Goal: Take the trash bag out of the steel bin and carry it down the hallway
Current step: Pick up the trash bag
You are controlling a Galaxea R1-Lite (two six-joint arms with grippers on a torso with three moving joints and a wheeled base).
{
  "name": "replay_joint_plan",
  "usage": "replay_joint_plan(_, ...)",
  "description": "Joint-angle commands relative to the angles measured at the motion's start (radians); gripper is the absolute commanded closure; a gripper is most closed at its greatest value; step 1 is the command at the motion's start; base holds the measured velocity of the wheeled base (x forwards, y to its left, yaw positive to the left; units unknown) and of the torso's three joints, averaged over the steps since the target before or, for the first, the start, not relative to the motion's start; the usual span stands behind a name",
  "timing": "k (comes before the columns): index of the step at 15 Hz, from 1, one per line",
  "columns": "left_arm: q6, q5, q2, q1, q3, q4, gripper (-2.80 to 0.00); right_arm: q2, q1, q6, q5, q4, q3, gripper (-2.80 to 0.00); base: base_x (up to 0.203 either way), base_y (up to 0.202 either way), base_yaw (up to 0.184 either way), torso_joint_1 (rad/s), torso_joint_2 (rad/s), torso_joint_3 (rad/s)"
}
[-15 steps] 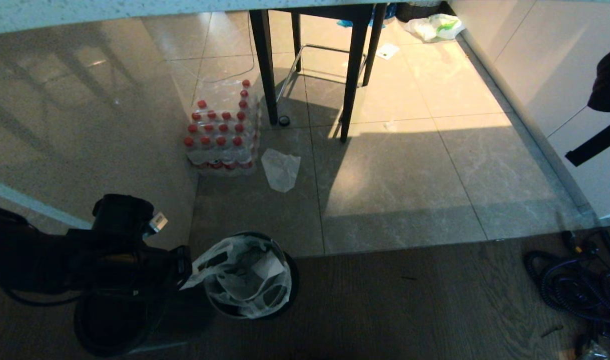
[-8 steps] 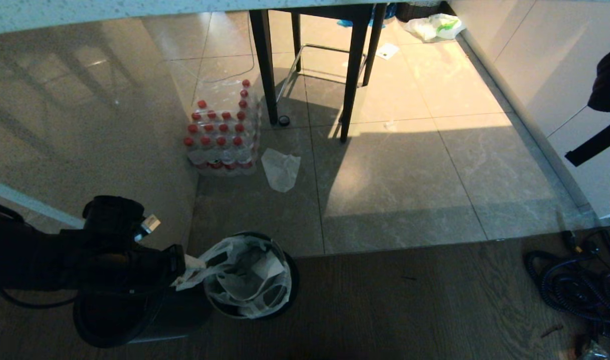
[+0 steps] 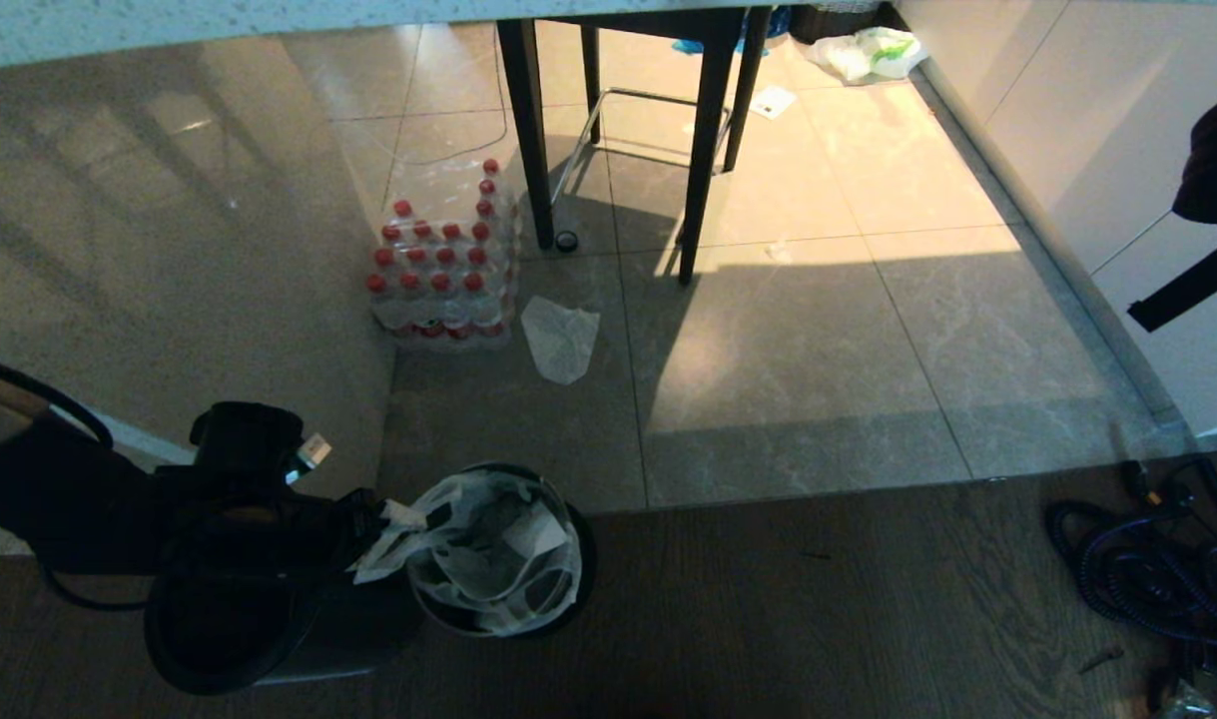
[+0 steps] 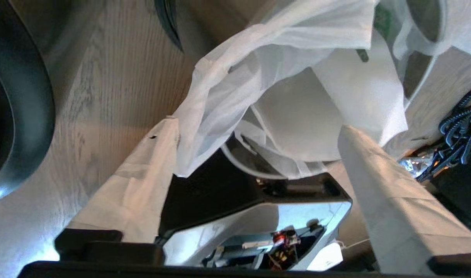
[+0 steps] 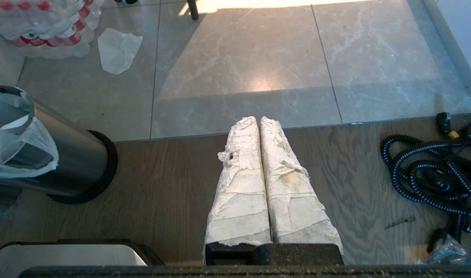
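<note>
Bottled water pack (image 3: pixel 443 268), clear plastic sheet (image 3: pixel 560 338), coiled cable (image 3: pixel 1147 574)

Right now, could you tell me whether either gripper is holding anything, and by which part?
Nothing is held. The left gripper stands open around the trash bag edge at the steel bin; the right gripper is shut, empty.

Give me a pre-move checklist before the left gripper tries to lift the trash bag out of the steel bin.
1. Left gripper open: ok, fingers spread.
2. Bag edge between the fingers: ok, trash bag fabric lies in the gap.
3. Bag gripped: not ok, nothing is clamped.
4. Steel bin upright: ok.
5. Bag still seated in bin: ok, it drapes over the rim.
6. Right gripper clear of the work: ok, shut, apart from the bin.
</note>
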Motion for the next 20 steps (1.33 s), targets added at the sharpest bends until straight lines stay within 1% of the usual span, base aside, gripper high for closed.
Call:
replay_joint_plan(1,-0.003,-0.009,-0.01,0.01,0.047,-0.011,-2.8,0.0,0.0,0.0,0.001,0.0,0.037,0.0,0.0,0.0,0.0,0.0,0.0,0.0)
replay_joint_plan(3,-0.002,-0.096,-0.073,0.048,0.106,-0.019,-2.8,0.0,0.0,0.0,0.001,0.0,0.037,0.0,0.0,0.0,0.0,0.0,0.0,0.0)
replay_joint_plan(4,-0.001,-0.101,-0.064,0.053,0.109,-0.023,-2.8,0.0,0.0,-0.001,0.001,0.0,0.037,0.0,0.0,0.0,0.0,0.0,0.0,0.0)
replay_joint_plan(6,0.003,-0.087,0.006,0.055,0.062,-0.031,-2.8,0.0,0.0,0.0,0.001,0.0,0.037,0.0,0.0,0.0,0.0,0.0,0.0,0.0)
replay_joint_plan(10,0.002,-0.084,0.07,0.046,-0.014,-0.03,-2.8,0.0,0.0,-0.001,0.001,0.0,0.037,0.0,0.0,0.0,0.0,0.0,0.0,0.0)
replay_joint_plan(14,-0.001,-0.069,0.093,0.006,-0.116,-0.012,-2.8,0.0,0.0,-0.001,0.001,0.0,0.037,0.0,0.0,0.0,0.0,0.0,0.0,0.0)
replay_joint_plan(17,-0.003,-0.063,0.085,-0.026,-0.147,0.011,-2.8,0.0,0.0,-0.001,0.001,0.0,0.037,0.0,0.0,0.0,0.0,0.0,0.0,0.0)
replay_joint_plan(18,-0.004,-0.051,0.083,-0.047,-0.148,0.011,-2.8,0.0,0.0,0.0,0.001,0.0,0.037,0.0,0.0,0.0,0.0,0.0,0.0,0.0)
replay_joint_plan(19,-0.004,-0.015,0.081,-0.071,-0.146,0.011,-2.8,0.0,0.0,0.0,0.001,0.0,0.037,0.0,0.0,0.0,0.0,0.0,0.0,0.0)
replay_joint_plan(20,-0.003,0.007,0.078,-0.09,-0.142,0.01,-2.8,0.0,0.0,0.0,0.001,0.0,0.037,0.0,0.0,0.0,0.0,0.0,0.0,0.0)
